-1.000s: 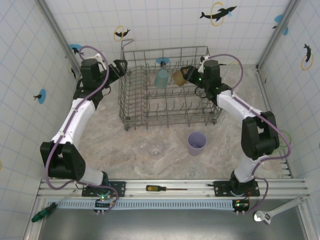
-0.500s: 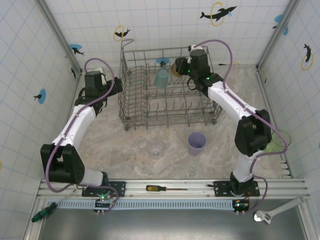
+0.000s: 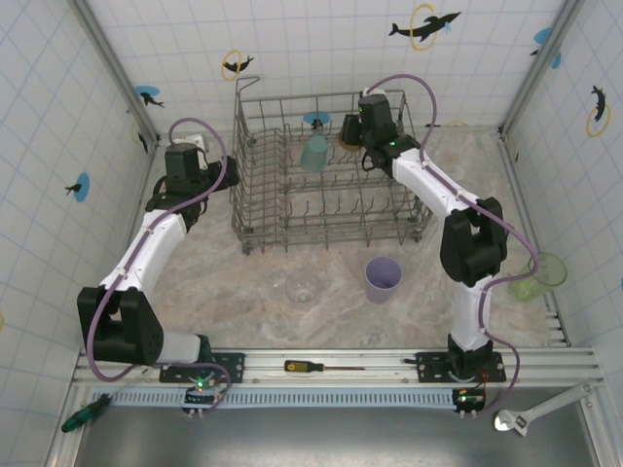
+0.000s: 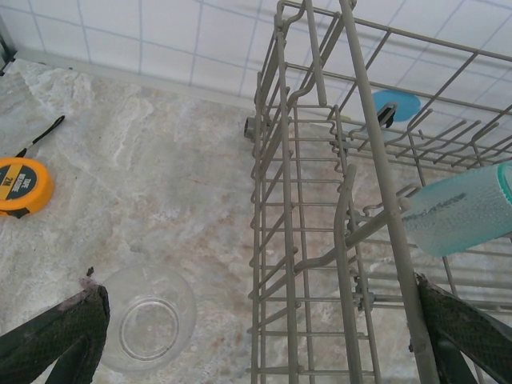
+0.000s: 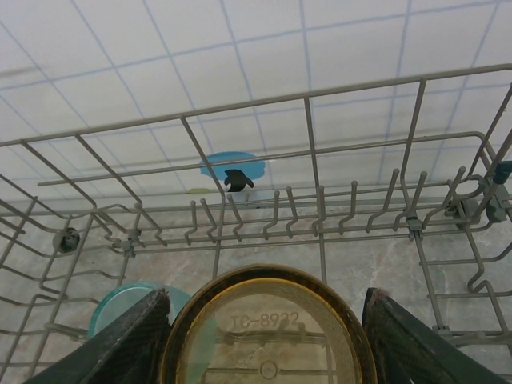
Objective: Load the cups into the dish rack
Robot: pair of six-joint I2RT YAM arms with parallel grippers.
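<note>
So, from the top camera, the right claw (image 3: 348, 133) was out over the far side of the dish rack (image 3: 292, 209), clamped on the amber cup (image 3: 342, 137), with that arm stretched long and reaching well away from its base. The teal cup (image 3: 313, 154) sat in the rack just left of it. I'd have eased the amber one down onto the tines beside the teal one without bumping it, and only let go once it was seated. The lavender cup (image 3: 383, 278) and a clear cup (image 3: 302, 288) waited on the counter (image 3: 214, 272), near side of the rack. The left claw (image 3: 232, 167) hung by the rack's left wall.

Left wrist camera: its fingers were spread wide with the rack's side wire between them, and the clear cup was down on the counter.

Right wrist camera: both fingers pressed the amber cup's sides, with the far tine row ahead and the teal rim peeking out on the left.
</note>
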